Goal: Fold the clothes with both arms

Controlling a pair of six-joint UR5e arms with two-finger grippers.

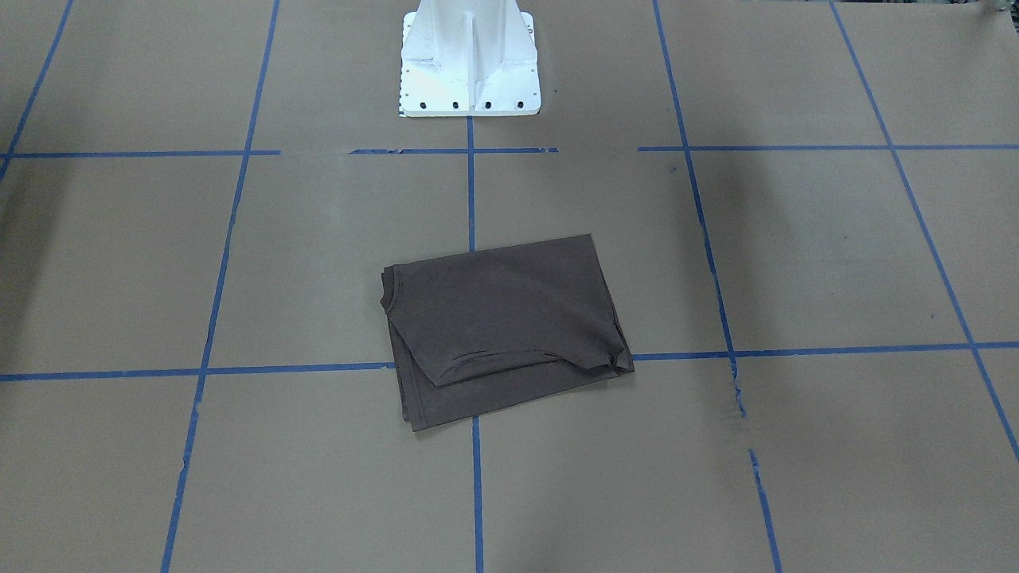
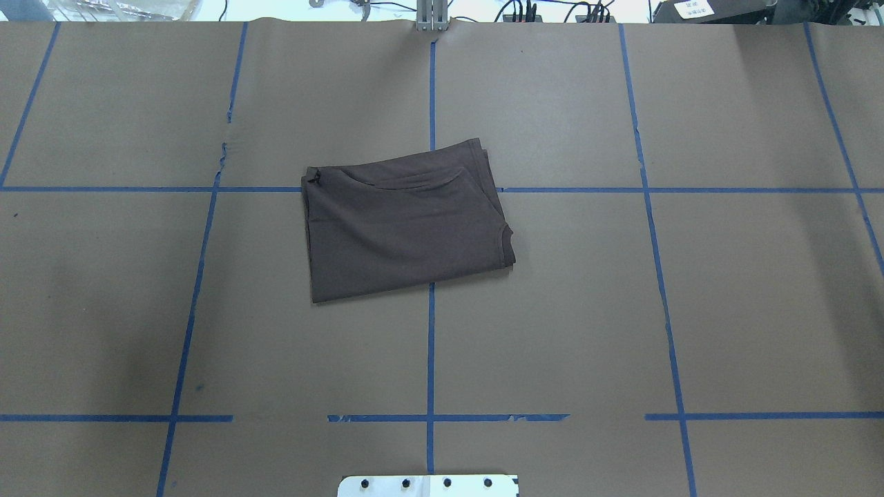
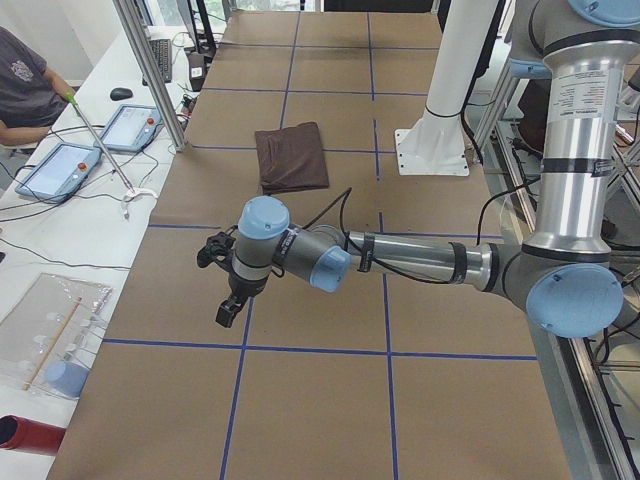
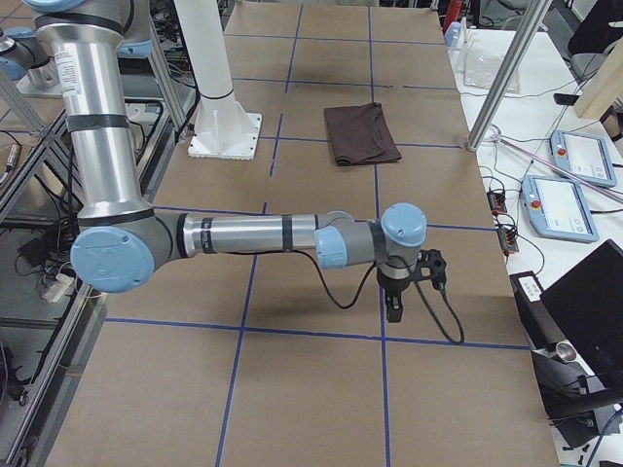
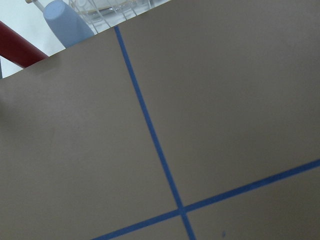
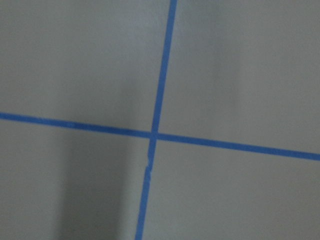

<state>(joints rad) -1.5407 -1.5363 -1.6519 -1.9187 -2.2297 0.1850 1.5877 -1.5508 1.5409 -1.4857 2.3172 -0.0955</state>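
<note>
The brown-papered table (image 1: 796, 239) was gridded with blue tape (image 1: 471, 191). Front-facing, the folded T-shirt (image 1: 505, 326) lay before the pedestal (image 1: 470, 64); overhead, likewise. From the left end, the left gripper (image 3: 229, 310) hung above the table, the T-shirt well beyond it; from the right end, the right gripper (image 4: 392, 309) did too. Whether either was clenched could not be told. Both wrist cameras faced crossing tape.

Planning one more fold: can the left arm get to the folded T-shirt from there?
Probably yes: nothing stands between the left hand and the T-shirt, lying flat mid-table.
</note>
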